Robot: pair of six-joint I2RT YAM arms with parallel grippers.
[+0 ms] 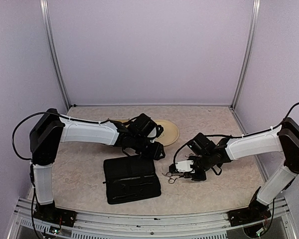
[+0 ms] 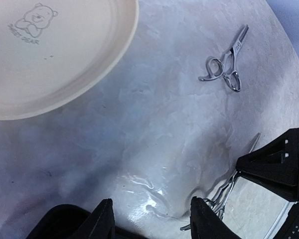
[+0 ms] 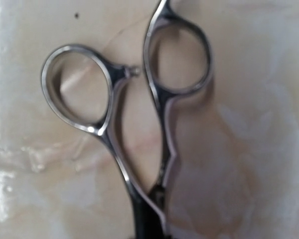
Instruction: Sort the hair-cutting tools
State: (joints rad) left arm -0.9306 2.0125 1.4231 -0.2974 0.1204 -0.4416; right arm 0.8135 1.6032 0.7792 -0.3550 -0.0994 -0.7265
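Note:
My right gripper (image 1: 179, 173) is shut on one pair of silver scissors (image 3: 154, 114). Its two finger rings fill the right wrist view just above the tabletop, and the shanks run down into the jaws at the bottom edge. The left wrist view shows that same pair of scissors (image 2: 223, 195) hanging from the right gripper (image 2: 251, 172). A second pair of scissors (image 2: 226, 69) lies loose on the table beyond it. My left gripper (image 2: 152, 221) hovers open over bare table with nothing between its fingers, between the plate and the case (image 1: 131, 179).
A cream round plate (image 2: 65, 64) with a bear print lies at the back centre (image 1: 168, 132). The black rectangular zip case lies open in front of the left arm. Purple walls close the table on three sides.

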